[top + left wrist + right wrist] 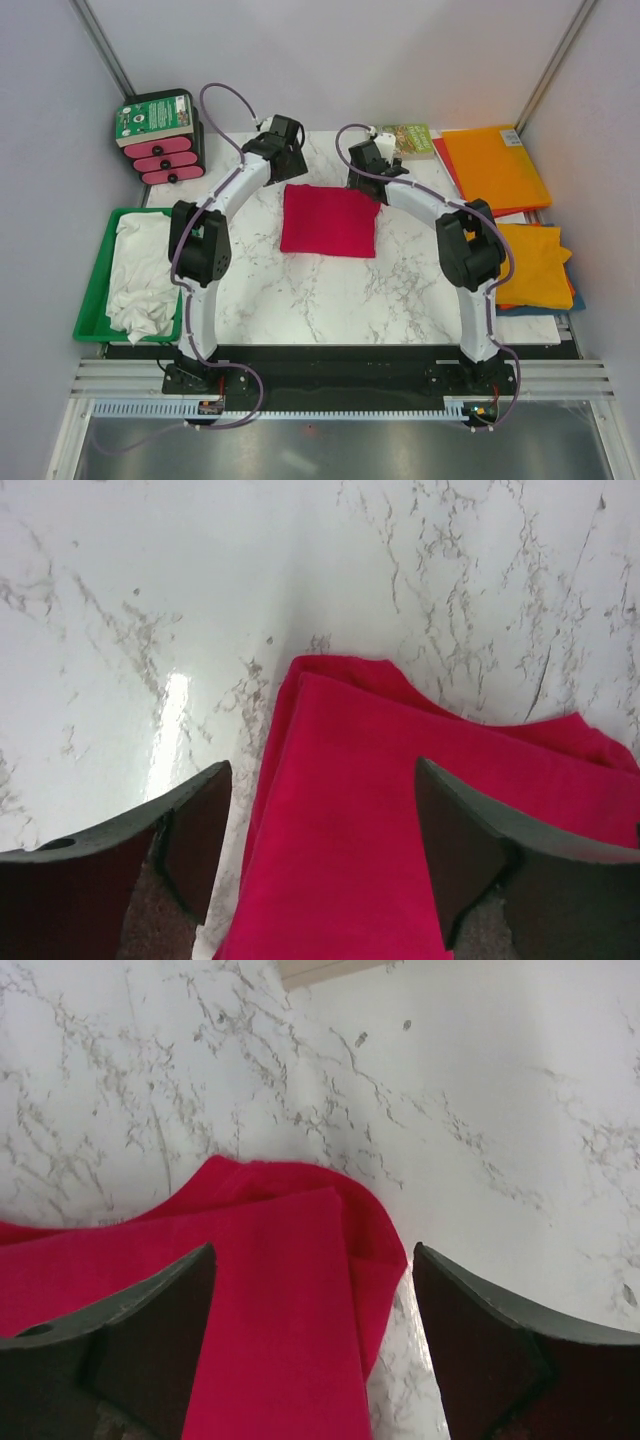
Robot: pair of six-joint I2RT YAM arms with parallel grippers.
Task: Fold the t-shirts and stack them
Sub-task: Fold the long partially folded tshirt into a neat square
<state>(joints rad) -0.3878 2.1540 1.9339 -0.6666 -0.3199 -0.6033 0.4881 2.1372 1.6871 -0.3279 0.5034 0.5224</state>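
- Left fingers [190, 840], dark and wedge-shaped, stand spread over the 11 o'clock corner of the crimson t-shirt [330, 220], pinching nothing.
- Right fingers [160, 1320] gape likewise at its 1 o'clock corner.
- The soft folded rectangle lies mid-surface [300, 300], on glossy marble-veined white.
- A crumpled white t-shirt [140, 270] lies at 9 o'clock.

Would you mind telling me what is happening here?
Two robot arms are folding t-shirts. The red t-shirt lies folded mid-table; the left gripper and right gripper hang open above its far corners, gripping nothing. A white t-shirt sits crumpled in the green tray; orange t-shirts lie folded at right.
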